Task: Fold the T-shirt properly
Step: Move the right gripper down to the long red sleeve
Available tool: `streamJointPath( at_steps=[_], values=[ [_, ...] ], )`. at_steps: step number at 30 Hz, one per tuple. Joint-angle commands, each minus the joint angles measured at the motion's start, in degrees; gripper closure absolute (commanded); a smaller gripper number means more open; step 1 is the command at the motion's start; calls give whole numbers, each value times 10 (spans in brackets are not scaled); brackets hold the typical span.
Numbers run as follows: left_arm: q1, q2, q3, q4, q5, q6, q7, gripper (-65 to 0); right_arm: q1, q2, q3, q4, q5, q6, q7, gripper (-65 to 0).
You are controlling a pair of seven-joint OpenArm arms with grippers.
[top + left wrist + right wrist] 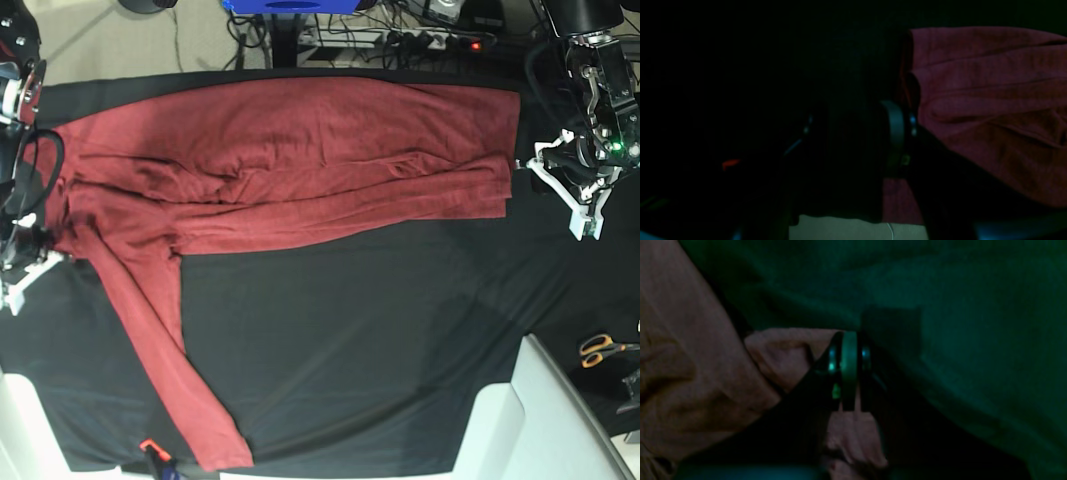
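**Two grippers at the shirt's ends**

Two arms sit at opposite ends of the T-shirt (290,165), which lies spread across the black table cloth (380,330), folded lengthwise into a wide band, with one long sleeve (165,370) trailing toward the near edge of the table.

In the right wrist view, the right gripper (849,373) has its jaws pressed close together, with only a thin sliver between them, and shirt fabric (690,373) bunched right against them and showing beneath. It seems to pinch the cloth, though the picture is too dark to be sure. From the base view this gripper (18,262) sits at the shirt's edge.

The left gripper (562,182) rests just beside the shirt's other end. In the left wrist view one finger (895,133) stands next to the maroon edge (990,100), but the rest is lost in darkness, so I cannot tell how far its jaws are apart.

Orange-handled scissors (600,348) lie well apart from the shirt.
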Motion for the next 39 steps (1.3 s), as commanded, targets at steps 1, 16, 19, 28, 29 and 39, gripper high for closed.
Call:
streamJointPath(
  at_steps=[1,16,19,28,29,39],
  values=[
    [-4,-9,-4,8,-3,2,-6,-227,13,12,1,7,-1,-2,10,0],
    [-4,-9,-3,8,-3,2,-6,-225,19,-4,6,9,-98,-2,39,-8],
    [-4,-9,-3,8,-3,2,-6,-225,22,-5,7,9,-99,-6,44,-8],
    [-4,-9,-3,8,-3,2,-6,-225,24,-6,2,50,-98,-85,41,-63],
    [-4,-9,-3,8,-3,2,-6,-225,24,-6,2,53,-98,-85,41,-102],
    [-5,-9,-3,8,-3,2,-6,-225,24,-8,2,56,-98,-83,44,-245]
  ],
)
